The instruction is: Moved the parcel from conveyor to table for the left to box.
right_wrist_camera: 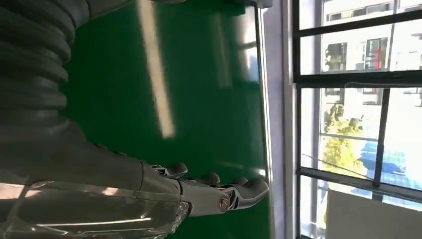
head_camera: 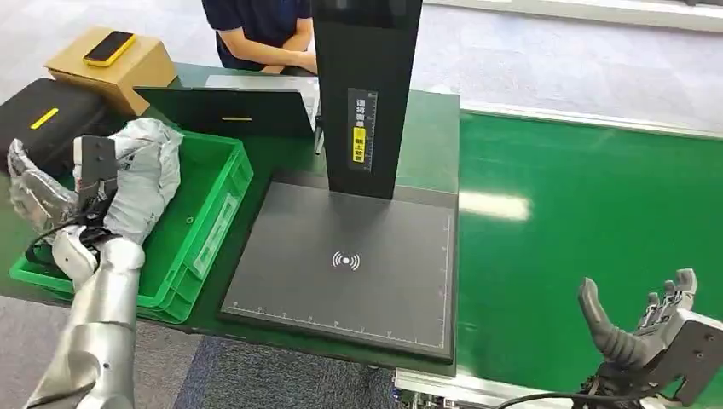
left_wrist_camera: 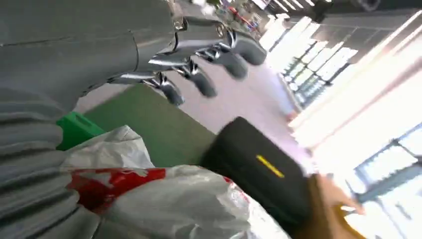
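A: What's biggest in the head view?

B: The belt (head_camera: 597, 213), green, filling the side from two to five o'clock. Next the table (head_camera: 430, 128), dark green, touching the belt's edge. On it lies a black pad (head_camera: 341, 273) near six o'clock of the table, with a black post (head_camera: 367, 94) standing at the pad's twelve o'clock edge.

A: And the crate?

B: The crate (head_camera: 213, 213) is green and sits at nine o'clock of the pad, just beside it. The parcel (head_camera: 145, 179), a crumpled grey-white bag with a red patch, lies in the crate toward its ten o'clock corner.

A: Is the left hand (head_camera: 38, 192) holding it?

B: No. It hovers at the parcel's nine o'clock, over the crate's rim, fingers spread and empty in the wrist view; whether it touches the bag I cannot tell.

A: The right hand (head_camera: 648, 328)?

B: Over the belt at five o'clock, fingers apart, nothing in it.

A: Smaller things?

B: A black case (head_camera: 47, 119) at the crate's eleven o'clock, a carton (head_camera: 128, 72) beyond it with a yellow phone (head_camera: 108, 47) on top, and a person (head_camera: 260, 30) at twelve o'clock.
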